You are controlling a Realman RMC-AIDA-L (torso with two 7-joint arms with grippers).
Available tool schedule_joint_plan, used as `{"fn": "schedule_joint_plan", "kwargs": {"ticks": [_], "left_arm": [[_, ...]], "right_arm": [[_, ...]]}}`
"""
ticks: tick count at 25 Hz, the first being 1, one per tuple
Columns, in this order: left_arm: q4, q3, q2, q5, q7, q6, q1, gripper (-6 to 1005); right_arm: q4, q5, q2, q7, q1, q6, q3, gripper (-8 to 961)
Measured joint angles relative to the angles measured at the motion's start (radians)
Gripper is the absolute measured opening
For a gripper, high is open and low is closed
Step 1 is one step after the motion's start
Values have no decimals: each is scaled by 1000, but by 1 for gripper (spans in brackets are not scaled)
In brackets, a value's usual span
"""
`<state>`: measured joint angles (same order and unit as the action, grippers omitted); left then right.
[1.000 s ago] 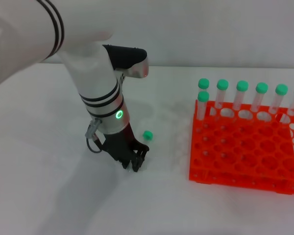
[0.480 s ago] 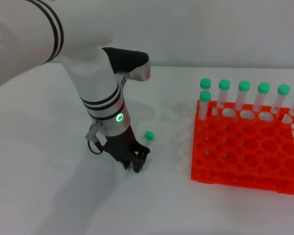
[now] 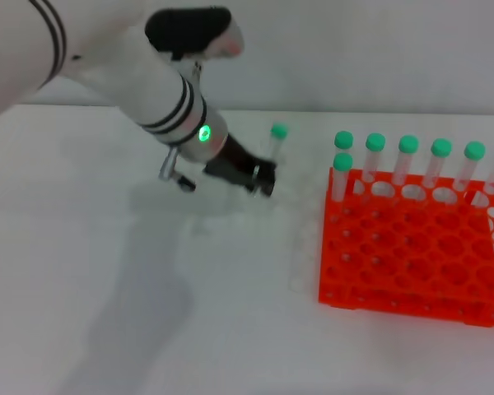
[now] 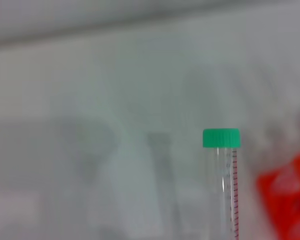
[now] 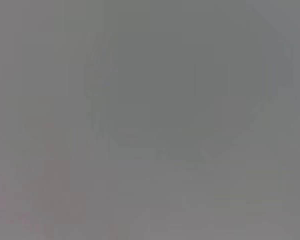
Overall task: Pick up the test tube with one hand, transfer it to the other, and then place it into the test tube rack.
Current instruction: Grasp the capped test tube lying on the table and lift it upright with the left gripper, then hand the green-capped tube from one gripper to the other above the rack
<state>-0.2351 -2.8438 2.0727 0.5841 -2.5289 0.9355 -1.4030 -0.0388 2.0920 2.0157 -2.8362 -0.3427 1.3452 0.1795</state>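
Note:
My left gripper (image 3: 265, 179) is shut on a clear test tube (image 3: 277, 146) with a green cap. It holds the tube slanted above the white table, left of the orange test tube rack (image 3: 412, 247). The tube also shows in the left wrist view (image 4: 225, 185), with a corner of the rack (image 4: 287, 200) behind it. Several other green-capped tubes (image 3: 407, 159) stand in the rack's back row. My right gripper is not in view; the right wrist view shows only grey blur.
The white table (image 3: 148, 313) stretches to the left and front of the rack. A pale wall (image 3: 354, 49) stands behind the table.
My left gripper has risen from the table and moved back and to the right, toward the rack. The tube that lay on the table is now held slanted in it.

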Motion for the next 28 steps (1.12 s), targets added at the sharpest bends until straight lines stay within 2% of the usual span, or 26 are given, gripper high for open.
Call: {"fn": "schedule_joint_plan", "kwargs": {"ticks": [4,8,12,15,16,17,20,22,26,28], "left_arm": [[-39,0,1,-249,181,-44,38,190],[-39,0,2,-617,498,-85,131,190],[5,0,5,-1048,878,-56,276,191],[95,0,6,-1358,1212,51,398,191],[124,0,7,-1429,1307,92,437,191],[153,0,7,-1487,1405,139,469,191],[262,0,9,-1581,1678,276,577,192],[326,0,11,-1585,1810,339,626,192],[455,0,16,-1524,2006,372,686,192],[503,0,19,-1463,2073,361,698,193]], "right_arm": [[1,38,0,0,-3,-16,0,855],[-1,88,0,3,-6,-46,0,855],[1,89,-1,38,4,-46,1,855],[8,86,-5,102,17,-37,7,854],[55,66,-9,233,39,-29,39,854],[73,60,-10,271,46,-26,52,854],[181,16,-15,462,82,-4,146,854],[255,-12,-22,560,103,19,201,854],[365,-83,-71,735,129,146,293,854],[386,-131,-106,793,118,239,320,854]]}}
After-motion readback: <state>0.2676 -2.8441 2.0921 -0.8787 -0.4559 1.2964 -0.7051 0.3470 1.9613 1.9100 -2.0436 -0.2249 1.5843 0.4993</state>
